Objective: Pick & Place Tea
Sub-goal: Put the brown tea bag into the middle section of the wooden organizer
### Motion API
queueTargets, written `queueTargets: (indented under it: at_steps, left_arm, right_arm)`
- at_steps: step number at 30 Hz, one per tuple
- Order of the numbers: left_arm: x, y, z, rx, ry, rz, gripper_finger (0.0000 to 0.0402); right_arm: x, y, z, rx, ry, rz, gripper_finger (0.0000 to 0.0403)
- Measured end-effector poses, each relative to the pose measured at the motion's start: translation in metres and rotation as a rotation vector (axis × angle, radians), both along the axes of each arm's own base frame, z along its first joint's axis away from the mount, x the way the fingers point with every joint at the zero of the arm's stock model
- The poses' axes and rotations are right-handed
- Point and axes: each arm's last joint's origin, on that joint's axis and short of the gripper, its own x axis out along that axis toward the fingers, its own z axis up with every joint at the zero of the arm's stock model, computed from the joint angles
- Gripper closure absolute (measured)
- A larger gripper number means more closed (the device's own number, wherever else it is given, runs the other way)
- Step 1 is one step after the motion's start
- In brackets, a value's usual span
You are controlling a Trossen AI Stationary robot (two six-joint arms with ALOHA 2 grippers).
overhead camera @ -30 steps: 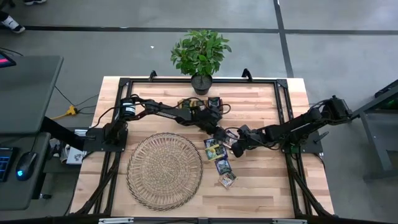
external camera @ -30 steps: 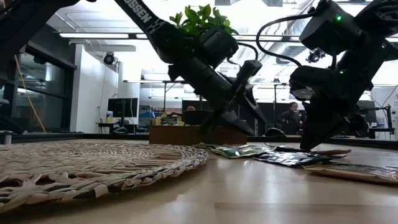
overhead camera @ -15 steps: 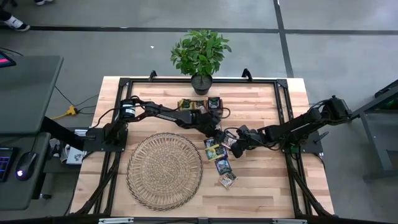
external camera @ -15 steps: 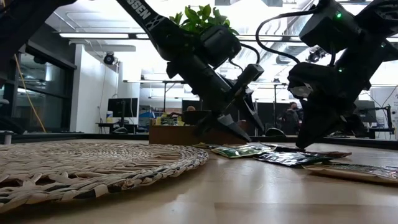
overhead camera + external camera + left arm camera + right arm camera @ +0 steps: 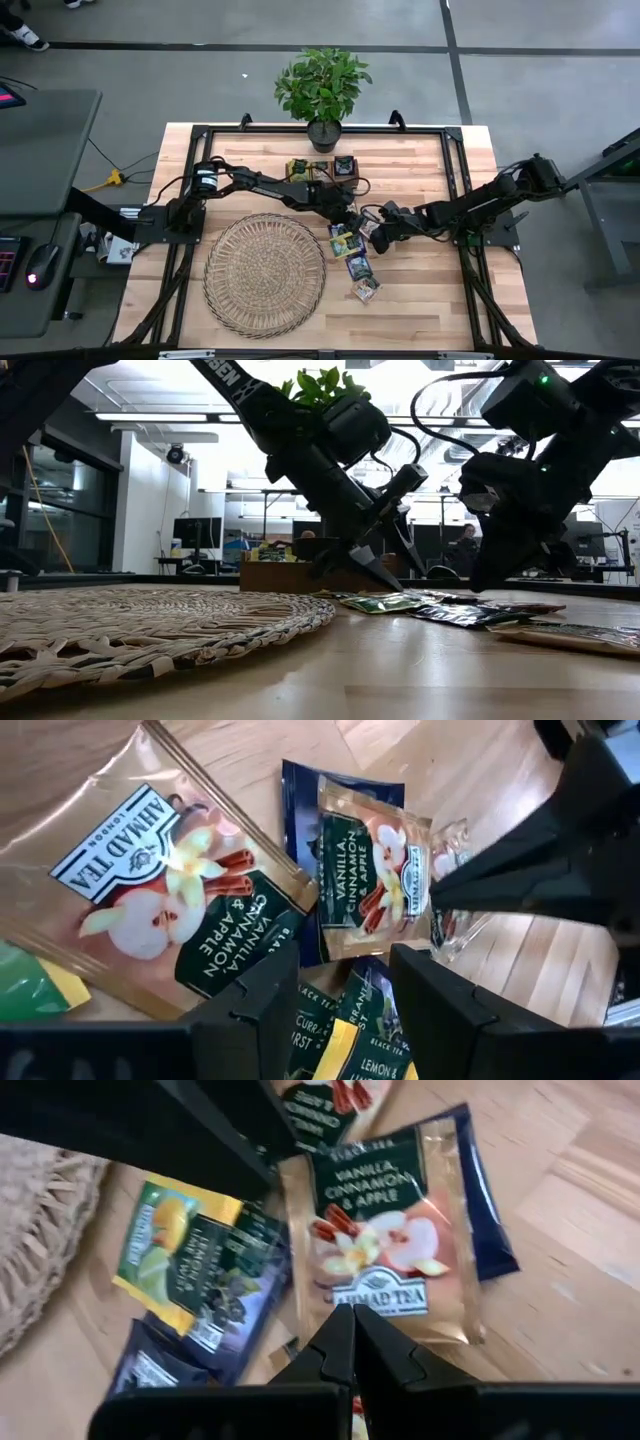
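A pale wooden table [image 5: 420, 300] is seen from above, edged by a black frame [image 5: 200, 132]. A round wicker mat [image 5: 265, 272] is laid on its left half. Just right of the mat, tea sachets [image 5: 352, 255] are scattered on the wood. A small wooden tray [image 5: 320, 168] is set near the far edge, beside a potted plant [image 5: 322, 90].
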Motion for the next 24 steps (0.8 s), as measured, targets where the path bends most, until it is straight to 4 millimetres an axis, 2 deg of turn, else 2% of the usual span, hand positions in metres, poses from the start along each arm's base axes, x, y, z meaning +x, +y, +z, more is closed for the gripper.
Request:
queueTargets:
  at_steps: [2,8,15,24]
  left_arm:
    - [0.004,0.0,-0.011,-0.01,0.01,0.007,0.0246]
    - [0.006,-0.001,-0.017,-0.064,0.022,-0.001,0.0246]
    - [0.008,-0.002,-0.016,-0.045,0.026,0.022,0.0246]
    - [0.012,-0.002,-0.012,-0.044,0.017,0.022,0.0246]
  right_arm:
    - [0.001,0.0,0.0,0.001,-0.007,0.001,0.0403]
    - [0.0,0.001,0.0,0.011,-0.004,0.013,0.0403]
    - [0.002,0.002,-0.006,0.024,0.022,0.024,0.0403]
    - [0.005,0.003,-0.005,0.056,-0.006,0.051,0.0403]
